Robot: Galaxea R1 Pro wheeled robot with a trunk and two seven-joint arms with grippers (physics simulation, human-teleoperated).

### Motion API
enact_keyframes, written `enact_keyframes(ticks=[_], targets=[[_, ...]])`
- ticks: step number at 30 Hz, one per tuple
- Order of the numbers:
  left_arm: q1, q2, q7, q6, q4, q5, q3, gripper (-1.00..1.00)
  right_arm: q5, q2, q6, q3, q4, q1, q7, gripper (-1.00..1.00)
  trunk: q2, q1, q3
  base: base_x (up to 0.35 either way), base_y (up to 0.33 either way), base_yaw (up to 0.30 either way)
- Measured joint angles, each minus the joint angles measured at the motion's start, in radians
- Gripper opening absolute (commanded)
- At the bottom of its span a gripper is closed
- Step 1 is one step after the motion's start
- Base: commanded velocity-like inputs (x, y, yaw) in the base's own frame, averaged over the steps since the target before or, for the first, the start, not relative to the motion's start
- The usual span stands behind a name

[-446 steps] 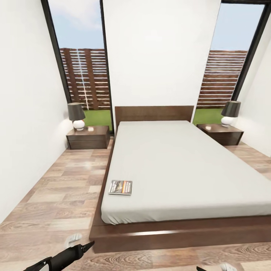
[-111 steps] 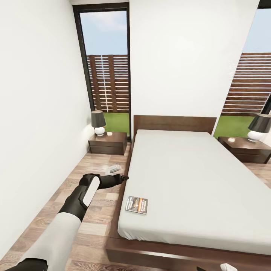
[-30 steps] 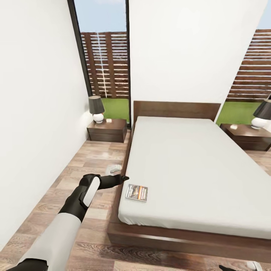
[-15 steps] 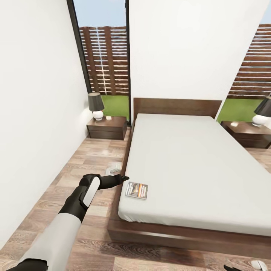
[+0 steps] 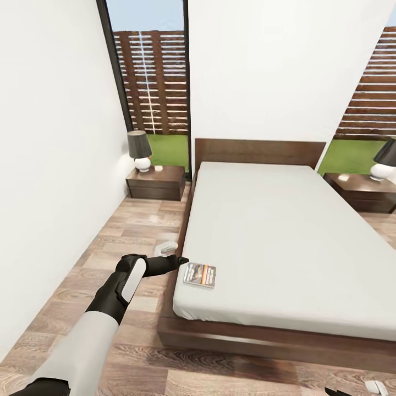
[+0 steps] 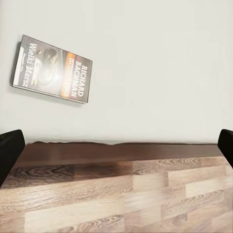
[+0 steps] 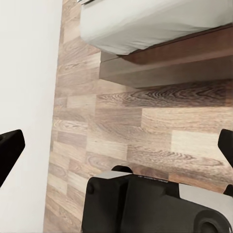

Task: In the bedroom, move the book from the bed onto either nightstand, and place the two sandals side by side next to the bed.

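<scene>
The book (image 5: 199, 275), dark with an orange band, lies flat on the grey mattress of the bed (image 5: 275, 231), close to the near left corner. My left gripper (image 5: 175, 254) hovers open over the bed's near edge, a short way to the near side of the book. In the left wrist view the book (image 6: 52, 69) lies on the mattress beyond the open left gripper (image 6: 116, 150). One nightstand (image 5: 155, 182) stands left of the headboard, another nightstand (image 5: 363, 191) to its right. My right gripper (image 5: 355, 390) hangs open and low, with nothing between its fingers (image 7: 9, 150). The sandals are out of view.
A dark-shaded lamp (image 5: 139, 149) stands on the left nightstand, another lamp (image 5: 384, 160) on the right one. A white wall (image 5: 49, 165) runs close along the left, leaving a strip of wood floor (image 5: 126, 236) beside the bed. My dark base (image 7: 145, 199) sits below the right gripper.
The whole picture has shifted slightly, with the bed and nightstands a little higher, so the camera moved. My left arm keeps its pose and the book lies where it was.
</scene>
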Motion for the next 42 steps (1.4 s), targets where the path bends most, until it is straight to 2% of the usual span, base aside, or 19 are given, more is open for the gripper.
enact_keyframes(ticks=[31, 42], targets=[[0.0, 0.0, -0.001, 0.0, 0.0, -0.001, 0.0, 1.0, 0.0, 0.0, -0.001, -0.001, 0.0, 0.0, -0.002, 1.0, 0.0, 0.0, -0.049, 0.001, 0.0, 0.0], [0.001, 0.0, -0.002, 0.0, 0.0, -0.002, 0.0, 1.0, 0.0, 0.0, -0.001, -0.001, 0.0, 0.0, -0.002, 1.0, 0.0, -0.001, -0.066, 0.25, -0.011, 0.0]])
